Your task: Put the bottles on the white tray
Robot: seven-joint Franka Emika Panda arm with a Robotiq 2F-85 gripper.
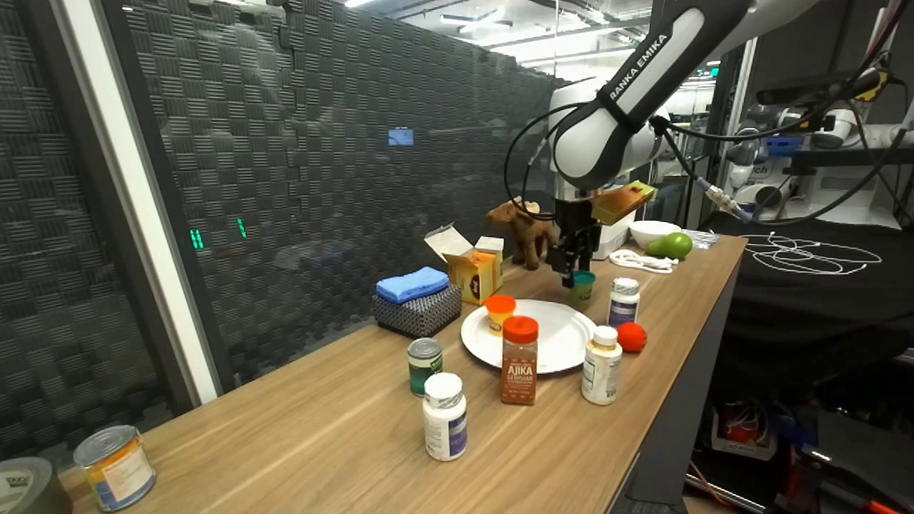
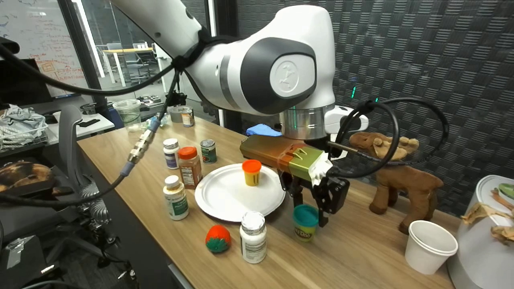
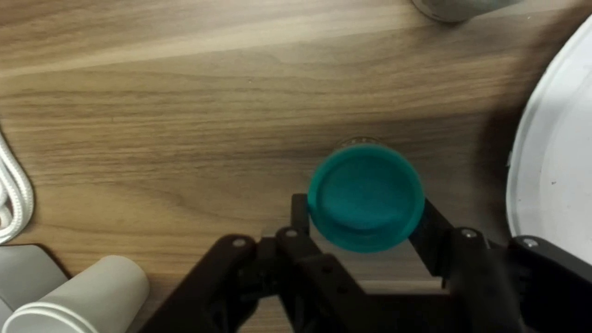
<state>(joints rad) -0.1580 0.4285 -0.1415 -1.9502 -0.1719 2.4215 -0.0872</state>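
Note:
In both exterior views the round white tray [image 2: 229, 196] lies on the table, bearing a small yellow jar with an orange lid [image 2: 251, 172]. Beside the tray, upright on the wood, stands a teal-lidded jar [image 2: 305, 230]. My gripper [image 3: 364, 208] reaches down over it, closing but still partly open, one finger [image 3: 300, 210] and the opposite one on either side of the lid. Around the tray stand a red-capped brown bottle [image 1: 519, 368] and white bottles: one near the tomato [image 2: 253, 243], one with a green label [image 2: 176, 200] and one farther along [image 1: 445, 421].
Close to the tray are a red toy tomato [image 2: 218, 239] and a green can [image 1: 425, 371]. A yellow box [image 1: 475, 275], a dark box with blue cloth [image 1: 418, 307] and a brown plush moose [image 2: 405, 180] line the wall side. White paper cups [image 2: 429, 249] stand past the jar.

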